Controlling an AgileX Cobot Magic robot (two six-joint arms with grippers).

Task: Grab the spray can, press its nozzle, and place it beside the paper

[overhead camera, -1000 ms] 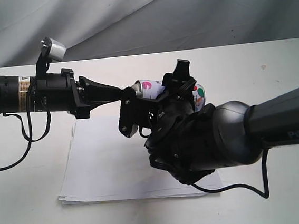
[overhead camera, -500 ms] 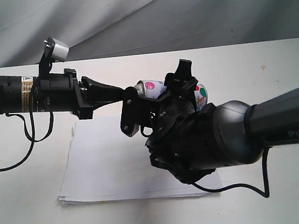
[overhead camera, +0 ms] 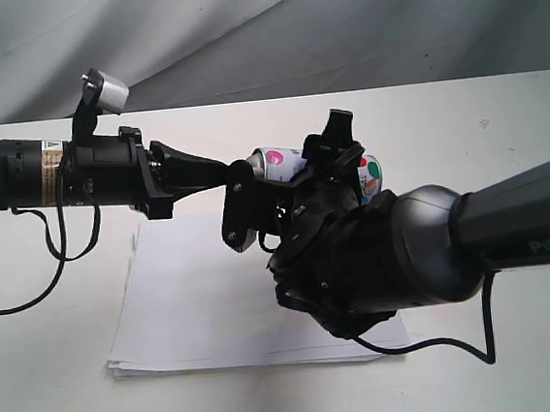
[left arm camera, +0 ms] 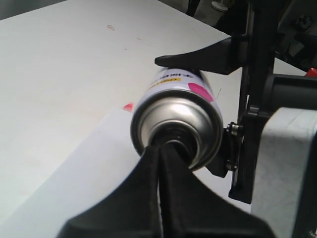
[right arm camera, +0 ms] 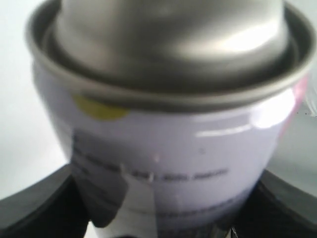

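Observation:
The spray can (overhead camera: 275, 159) hangs on its side in the air above the far part of the paper (overhead camera: 196, 301). My right gripper (overhead camera: 296, 170) is shut on its labelled body, and in the right wrist view its black fingers (right arm camera: 34, 203) flank the can (right arm camera: 168, 148). My left gripper (overhead camera: 236, 171) comes in from the left, shut. Its joined tips (left arm camera: 166, 146) rest against the black nozzle (left arm camera: 174, 138) inside the silver top rim of the can (left arm camera: 176, 114). The can's middle is hidden behind the right arm.
The white table (overhead camera: 58, 383) runs all round the paper, with a grey cloth backdrop (overhead camera: 239, 34) behind it. Black cables (overhead camera: 435, 346) hang from the left arm (overhead camera: 54, 237) and trail by the right arm. The bulky right arm (overhead camera: 406, 252) covers the paper's right part.
My left arm has slid slightly to the right, bringing its shut tips against the can's top. The can's top end has shifted a little to the right. The right gripper keeps its hold.

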